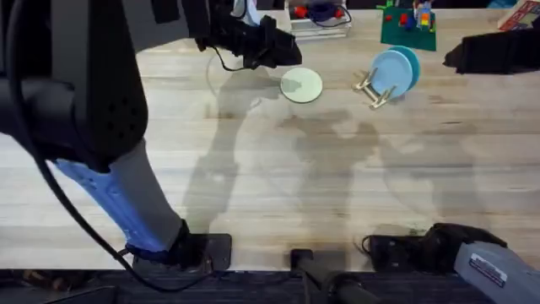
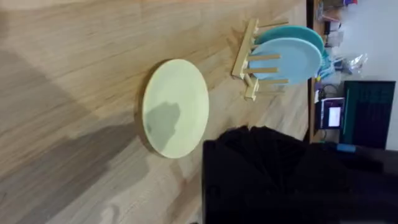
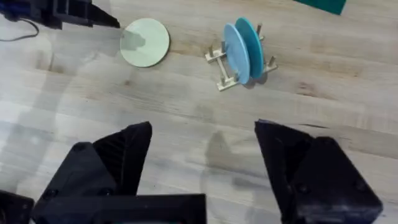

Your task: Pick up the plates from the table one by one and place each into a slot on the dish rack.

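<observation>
A pale yellow plate (image 1: 301,85) (image 2: 176,107) (image 3: 145,42) lies flat on the table (image 1: 278,177). My left gripper (image 1: 285,51) (image 2: 267,168) (image 3: 99,17) hovers just beside the plate's far left edge, a little above it. Right of the plate stands the dish rack (image 1: 374,88) (image 2: 250,57) (image 3: 222,70), with two blue plates (image 1: 395,69) (image 2: 292,55) (image 3: 241,51) upright in its slots. My right gripper (image 1: 460,56) (image 3: 204,127) is held high to the right of the rack, open and holding nothing.
At the table's far edge sit a green board with small coloured pieces (image 1: 408,27) and a clear tray with red and blue items (image 1: 321,19). The wide wooden area nearer the arm bases is bare.
</observation>
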Action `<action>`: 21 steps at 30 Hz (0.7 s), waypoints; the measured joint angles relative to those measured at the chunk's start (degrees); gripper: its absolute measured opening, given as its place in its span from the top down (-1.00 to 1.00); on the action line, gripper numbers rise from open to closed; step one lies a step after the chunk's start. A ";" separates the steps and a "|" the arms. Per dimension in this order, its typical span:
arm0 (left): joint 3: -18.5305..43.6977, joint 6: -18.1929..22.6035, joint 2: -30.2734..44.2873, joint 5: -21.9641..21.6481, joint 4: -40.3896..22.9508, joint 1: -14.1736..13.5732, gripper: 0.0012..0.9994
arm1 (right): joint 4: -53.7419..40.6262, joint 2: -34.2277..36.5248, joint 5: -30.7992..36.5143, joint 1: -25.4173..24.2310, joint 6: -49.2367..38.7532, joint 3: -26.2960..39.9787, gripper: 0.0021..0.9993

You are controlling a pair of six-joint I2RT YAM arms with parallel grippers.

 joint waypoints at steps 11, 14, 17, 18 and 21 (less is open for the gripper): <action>0.00 -3.71 4.39 -0.55 -0.05 1.78 0.93 | 0.79 1.30 0.00 0.00 0.00 0.04 -0.99; 0.00 -4.02 5.29 -0.57 -0.54 3.30 0.93 | 0.80 2.60 0.00 0.00 0.00 0.04 -0.99; 0.00 -4.27 5.57 -0.57 -0.88 4.62 0.93 | 0.84 3.10 0.00 0.00 0.00 0.04 -0.99; 0.00 -4.30 5.57 -0.55 -1.02 4.96 0.93 | 0.81 3.08 0.00 0.00 0.00 0.04 -0.99; 0.04 -4.30 5.57 -0.57 -1.61 5.27 0.93 | 0.84 3.08 0.00 0.00 0.00 0.04 -0.99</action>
